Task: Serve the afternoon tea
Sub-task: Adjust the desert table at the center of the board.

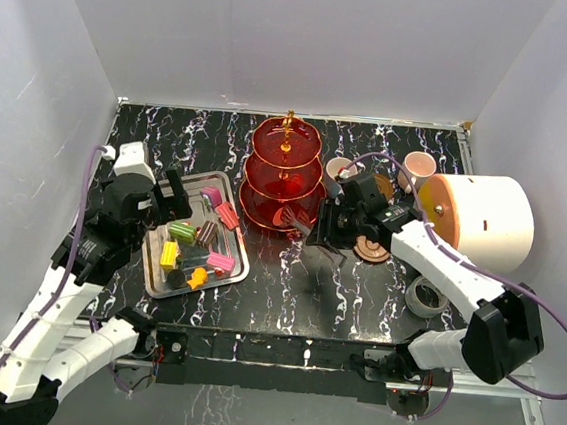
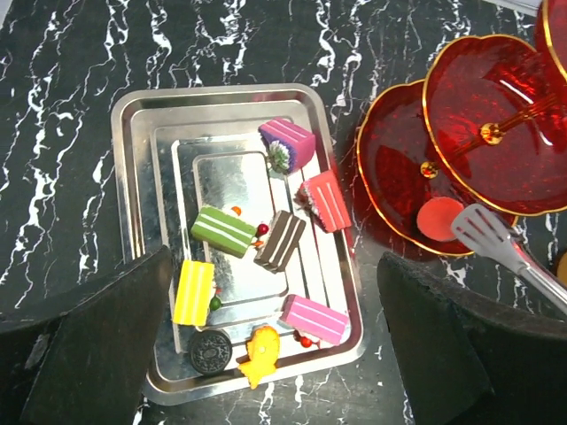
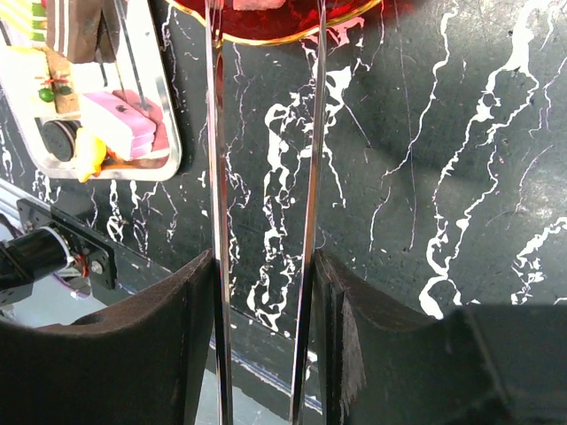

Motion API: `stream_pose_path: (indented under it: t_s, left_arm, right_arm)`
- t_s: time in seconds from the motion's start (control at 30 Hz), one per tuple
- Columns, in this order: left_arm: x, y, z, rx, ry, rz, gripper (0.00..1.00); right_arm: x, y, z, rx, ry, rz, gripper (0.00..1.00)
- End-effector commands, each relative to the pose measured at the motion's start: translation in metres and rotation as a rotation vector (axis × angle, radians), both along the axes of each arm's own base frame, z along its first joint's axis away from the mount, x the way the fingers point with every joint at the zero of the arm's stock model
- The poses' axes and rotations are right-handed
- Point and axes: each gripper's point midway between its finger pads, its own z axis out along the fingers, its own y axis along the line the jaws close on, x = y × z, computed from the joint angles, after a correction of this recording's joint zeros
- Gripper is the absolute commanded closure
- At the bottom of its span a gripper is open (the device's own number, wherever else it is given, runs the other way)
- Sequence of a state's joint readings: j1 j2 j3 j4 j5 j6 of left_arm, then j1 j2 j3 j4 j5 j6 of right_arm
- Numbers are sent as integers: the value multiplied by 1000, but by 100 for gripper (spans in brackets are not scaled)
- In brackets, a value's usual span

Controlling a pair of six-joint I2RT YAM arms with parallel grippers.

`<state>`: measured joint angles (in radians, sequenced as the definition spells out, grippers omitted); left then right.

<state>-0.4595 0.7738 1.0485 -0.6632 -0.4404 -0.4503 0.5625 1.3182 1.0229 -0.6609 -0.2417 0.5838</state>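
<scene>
Light: bright, even, overhead.
Shadows: soft.
Glare: tray (image 2: 232,177) centre; tongs (image 3: 215,177).
Blur: fingers (image 3: 106,354) at 6 o'clock.

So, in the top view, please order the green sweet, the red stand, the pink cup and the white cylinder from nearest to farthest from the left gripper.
1. The green sweet, on the tray, just beside the left gripper.
2. The red stand, in the centre, toward the back.
3. The pink cup, back right.
4. The white cylinder, far right.
</scene>
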Motion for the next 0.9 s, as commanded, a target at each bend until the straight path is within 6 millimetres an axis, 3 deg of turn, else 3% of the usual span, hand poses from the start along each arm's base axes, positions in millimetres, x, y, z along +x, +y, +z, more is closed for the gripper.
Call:
stream_pose_path:
  t_s: [0.0,0.27,0.53,0.87]
  left_arm:
    - [-6,15,-9,25,5,65,1]
    - [-9,19,-36,54,52,81,1]
    - [-14,26,-54,82,76,100,1]
    - [-15,26,-74,99,102,102,1]
  right_arm:
    - [16,8,4,13,-56,8,58]
    - [29,15,-1,-13,-56,38,59]
    - [29,24,4,3,-47,100,58]
    - [29,20,16,-52,-71,128,70]
